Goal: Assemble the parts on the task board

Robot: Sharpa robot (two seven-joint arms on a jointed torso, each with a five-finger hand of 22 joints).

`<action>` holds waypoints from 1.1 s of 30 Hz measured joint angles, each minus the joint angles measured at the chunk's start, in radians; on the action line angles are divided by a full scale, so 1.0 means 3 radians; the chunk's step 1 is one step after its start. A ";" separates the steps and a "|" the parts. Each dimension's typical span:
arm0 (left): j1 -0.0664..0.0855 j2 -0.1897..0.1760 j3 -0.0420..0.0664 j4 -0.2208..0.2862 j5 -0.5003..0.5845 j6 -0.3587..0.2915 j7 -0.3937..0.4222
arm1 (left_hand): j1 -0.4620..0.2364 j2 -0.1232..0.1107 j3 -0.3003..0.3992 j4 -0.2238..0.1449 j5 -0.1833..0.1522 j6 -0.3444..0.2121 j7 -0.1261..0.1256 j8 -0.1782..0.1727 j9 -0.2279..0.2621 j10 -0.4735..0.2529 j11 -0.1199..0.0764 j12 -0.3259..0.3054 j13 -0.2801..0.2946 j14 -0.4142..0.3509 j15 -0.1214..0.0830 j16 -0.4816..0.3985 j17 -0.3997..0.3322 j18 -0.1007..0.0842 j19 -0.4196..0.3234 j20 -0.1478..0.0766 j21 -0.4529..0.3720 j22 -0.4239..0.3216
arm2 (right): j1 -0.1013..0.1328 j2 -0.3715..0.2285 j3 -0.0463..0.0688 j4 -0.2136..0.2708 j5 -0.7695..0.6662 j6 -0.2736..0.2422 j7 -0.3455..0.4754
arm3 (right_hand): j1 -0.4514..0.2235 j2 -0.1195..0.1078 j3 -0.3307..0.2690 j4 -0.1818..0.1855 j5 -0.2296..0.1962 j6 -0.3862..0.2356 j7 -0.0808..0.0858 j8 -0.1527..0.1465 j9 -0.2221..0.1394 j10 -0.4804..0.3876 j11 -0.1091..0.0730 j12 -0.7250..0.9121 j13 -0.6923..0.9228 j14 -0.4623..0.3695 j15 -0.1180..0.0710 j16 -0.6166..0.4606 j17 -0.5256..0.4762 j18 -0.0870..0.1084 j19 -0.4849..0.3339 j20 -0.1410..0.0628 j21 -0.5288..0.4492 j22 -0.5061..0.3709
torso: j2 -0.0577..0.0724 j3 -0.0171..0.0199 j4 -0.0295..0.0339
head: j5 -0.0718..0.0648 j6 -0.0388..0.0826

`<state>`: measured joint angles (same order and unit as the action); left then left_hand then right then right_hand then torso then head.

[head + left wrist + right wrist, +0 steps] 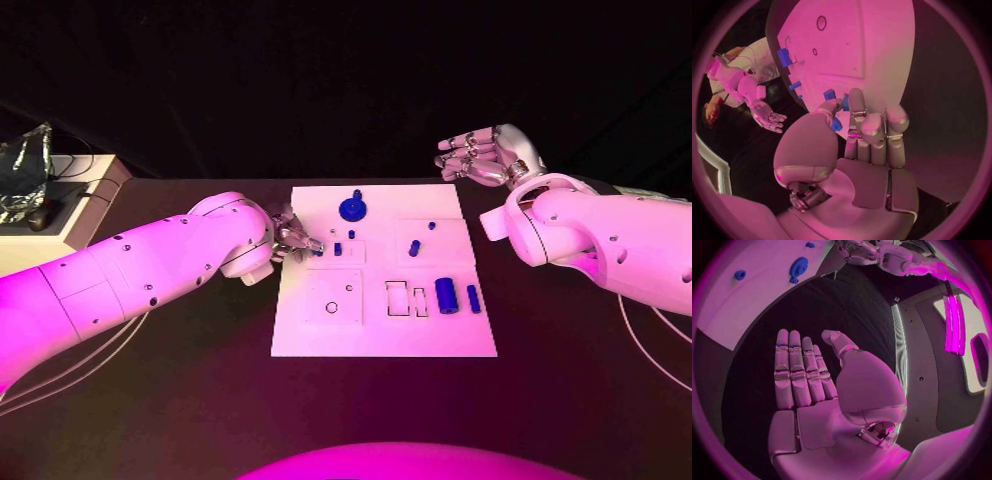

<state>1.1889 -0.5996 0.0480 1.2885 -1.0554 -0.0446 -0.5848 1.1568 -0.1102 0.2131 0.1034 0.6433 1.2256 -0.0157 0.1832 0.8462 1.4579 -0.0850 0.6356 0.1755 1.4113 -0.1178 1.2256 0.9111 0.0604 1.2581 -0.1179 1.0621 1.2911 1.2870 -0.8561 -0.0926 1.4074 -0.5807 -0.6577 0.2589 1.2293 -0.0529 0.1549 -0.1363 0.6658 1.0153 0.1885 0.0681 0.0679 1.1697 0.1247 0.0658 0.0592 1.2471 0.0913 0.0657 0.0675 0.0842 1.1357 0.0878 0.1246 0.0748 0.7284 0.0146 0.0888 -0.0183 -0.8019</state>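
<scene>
Black table (pixel 173 400), white board (pixel 382 330) in the middle. Left hand (pixel 293 235) over the board's left edge, fingertips pinching a small blue piece (pixel 836 123). Right hand (pixel 483 155) off the board's far right corner, flat, fingers together, holding nothing. Blue round part (pixel 353 209) stands near the far edge, two blue blocks (pixel 447 296) near the right edge.

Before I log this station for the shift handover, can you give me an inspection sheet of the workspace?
Surface: black table, bare around the board.
Job's things: white task board mid-table; blue round part at its far edge; small blue pieces near its right side.
Clutter: pale box with a crumpled clear bag, far left.
Hands: left hand at the board's left edge, pinching a small blue part; right hand open, off the board.
Cables: pale cables trailing under both arms.
Surroundings: dark backdrop.
</scene>
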 measured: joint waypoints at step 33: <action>0.0055 0.0177 0.0003 -0.0197 -0.0049 0.0230 -0.0019 | -0.0016 -0.0016 0.0105 -0.0106 -0.0013 0.0006 0.0008 0.0028 -0.0006 0.0026 0.0012 0.0000 0.0000 0.0000 0.0001 0.0000 0.0005 0.0000 -0.0012 0.0011 0.0000 0.0006 | -0.0002 0.0015 0.0000 -0.0010 0.0000 0.0004 0.0000 | 0.0000 0.0000 0.0000 0.0000 0.0000 0.0001 -0.0001 0.0000 0.0000 0.0000 0.0000 0.0000 0.0000 0.0000 0.0000 0.0000 0.0000 0.0000 0.0000 0.0000 0.0000 0.0000 | 0.0000 0.0004 -0.0002 | -0.0015 -0.0015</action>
<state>1.2054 -0.5464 0.0489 1.2293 -1.0700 0.0244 -0.5905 1.1519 -0.1150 0.2446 0.0714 0.6392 1.2274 -0.0134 0.1915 0.8443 1.4656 -0.0815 0.6357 0.1756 1.4114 -0.1174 1.2256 0.9127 0.0603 1.2545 -0.1144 1.0622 1.2928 1.2865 -0.8517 -0.0926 1.4045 -0.5806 -0.6565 0.2588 1.2293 -0.0529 0.1549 -0.1363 0.6658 1.0155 0.1883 0.0681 0.0679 1.1697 0.1247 0.0658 0.0593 1.2472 0.0913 0.0657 0.0676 0.0841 1.1357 0.0878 0.1246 0.0749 0.7283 0.0156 0.0883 -0.0228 -0.8064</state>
